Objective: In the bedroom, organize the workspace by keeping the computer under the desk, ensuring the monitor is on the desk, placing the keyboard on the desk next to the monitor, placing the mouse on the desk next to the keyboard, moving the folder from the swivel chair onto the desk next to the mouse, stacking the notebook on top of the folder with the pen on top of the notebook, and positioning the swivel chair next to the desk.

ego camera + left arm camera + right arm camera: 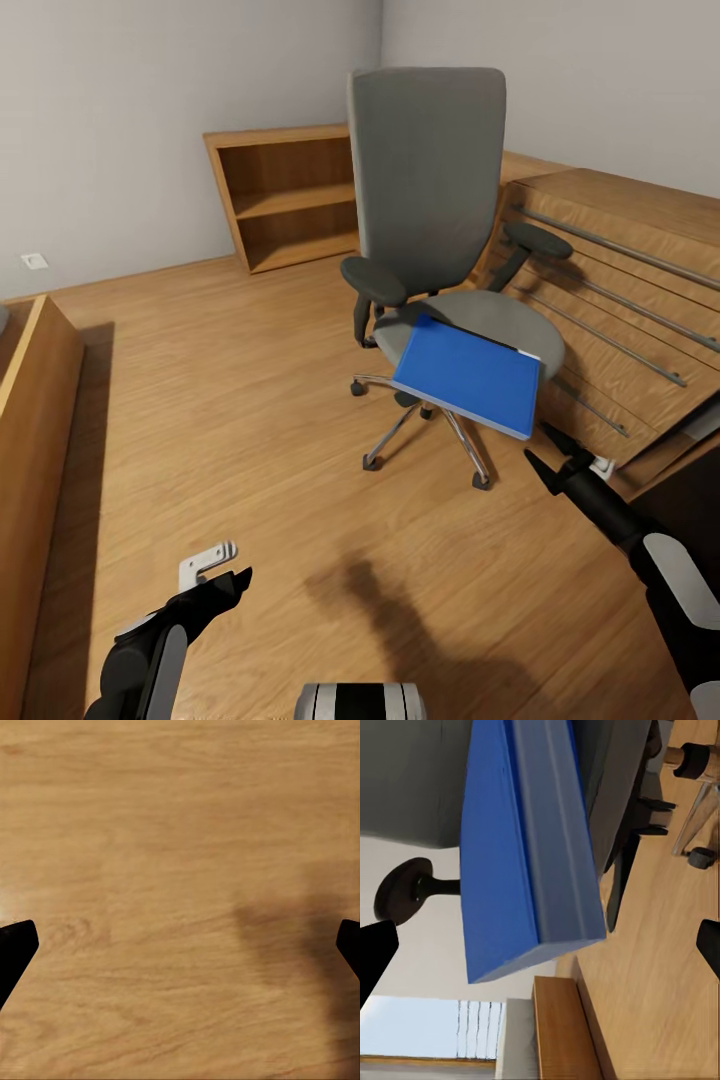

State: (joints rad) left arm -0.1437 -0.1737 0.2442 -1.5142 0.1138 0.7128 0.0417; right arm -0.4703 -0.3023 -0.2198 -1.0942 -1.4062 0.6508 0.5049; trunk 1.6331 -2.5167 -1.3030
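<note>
The right gripper [548, 452] has its jaws spread wide, holding nothing, its two black pointed fingers just off the near corner of the folder [468, 374] without touching it. In the right wrist view the dark fingertips [375, 952] sit at opposite edges, with the folder [521, 847] between them: a flat, bright blue, smooth rectangle with a thick spine edge. The left gripper [235, 575] hangs low at 7 o'clock in the head view, jaws likewise spread and empty over the wooden floor [230, 400], whose pale planks show a fine grain. The folder lies tilted on the seat of the swivel chair [430, 180], overhanging its front edge. The chair, at 1 o'clock, has grey upholstery, rounded black armrests and a chrome star base on castors. Behind it at 11 o'clock stands an open wooden bookshelf [290, 195]; at 3 o'clock a wooden dresser [620, 250] with long metal bar handles.
</note>
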